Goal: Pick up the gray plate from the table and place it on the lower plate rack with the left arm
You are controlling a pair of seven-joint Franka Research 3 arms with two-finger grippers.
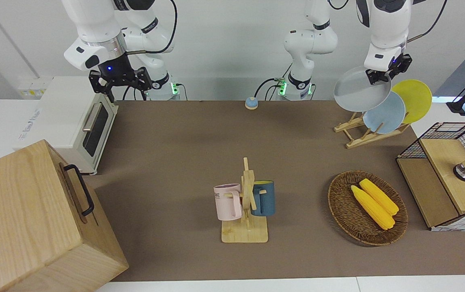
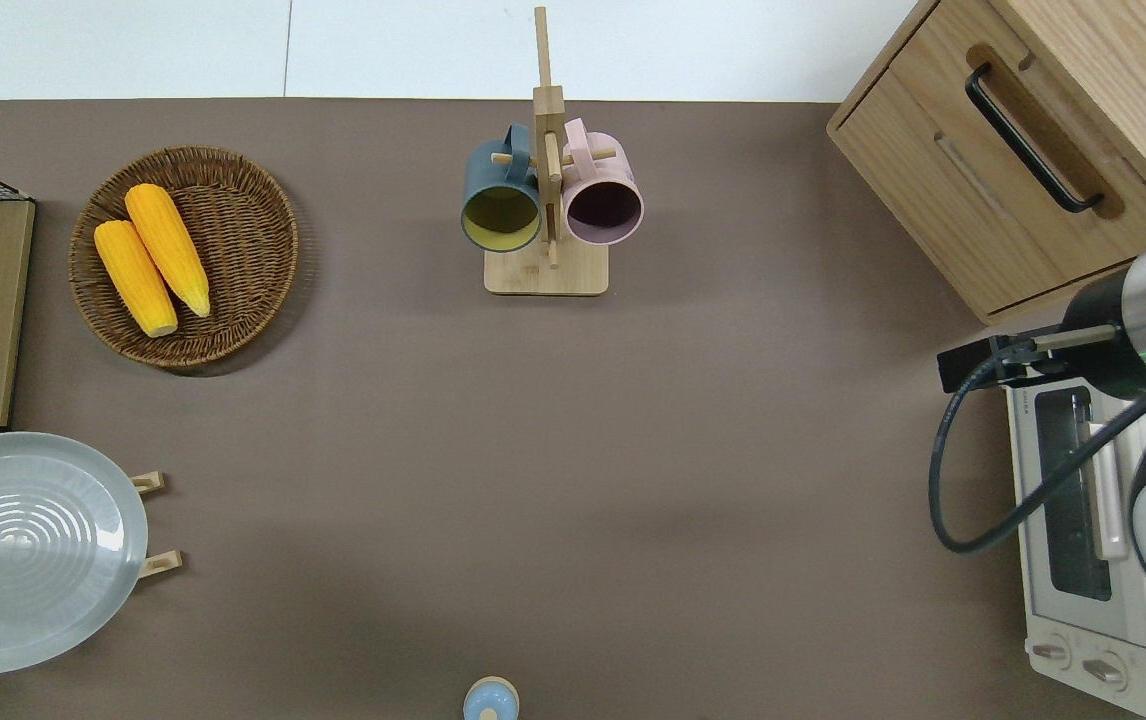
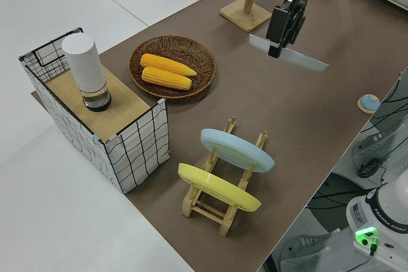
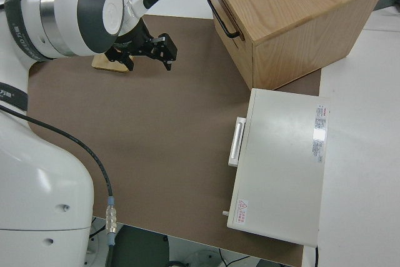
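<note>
Overhead view, left hand (image 1: 383, 74) clamping gray plate (image 1: 360, 95), two corn cobs (image 2: 151, 257) in basket (image 2: 243, 215)

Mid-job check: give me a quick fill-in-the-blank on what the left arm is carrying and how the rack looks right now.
1. The left gripper holds the ____ plate by its rim, up in the air.
2. The plate rack already holds a light-blue plate and a ____ plate.
3. The wicker basket contains two ears of ____.
4. The right arm is ____.

Missing words: gray; yellow; corn; parked
</note>
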